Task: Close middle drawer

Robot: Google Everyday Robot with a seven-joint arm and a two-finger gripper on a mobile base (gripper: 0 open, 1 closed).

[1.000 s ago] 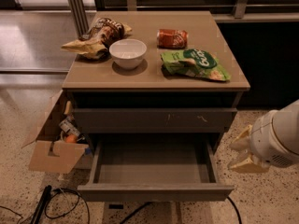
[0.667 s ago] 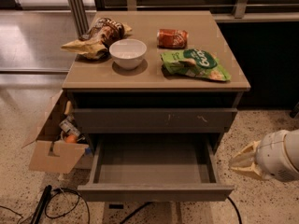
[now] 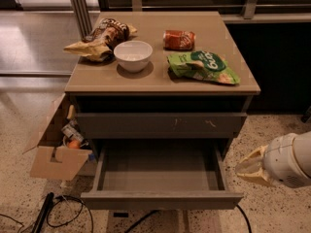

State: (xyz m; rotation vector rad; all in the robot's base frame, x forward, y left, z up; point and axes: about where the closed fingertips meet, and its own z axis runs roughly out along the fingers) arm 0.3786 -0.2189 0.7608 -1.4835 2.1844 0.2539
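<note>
Speckled floor [image 3: 19,130]; left of table [image 3: 160,84], open cardboard box [image 3: 53,161], contents indistinct. Below table top, middle drawer [image 3: 160,171] stands pulled out toward camera, long axis left-right, inside bare grey. Right of table, low: hand [image 3: 252,168], arm [image 3: 291,165] cut off by frame; shut.

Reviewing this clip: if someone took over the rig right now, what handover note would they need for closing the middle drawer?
Gripper: low at the right of the cabinet, beside the open drawer's side, apparently clear of it, holding nothing.
Middle drawer: pulled well out, bare inside.
Done: nothing yet; the drawer has not been pushed.
Left: probably bring the gripper round to the drawer's front edge and push it in until it sits flush below the scratched front.
</note>
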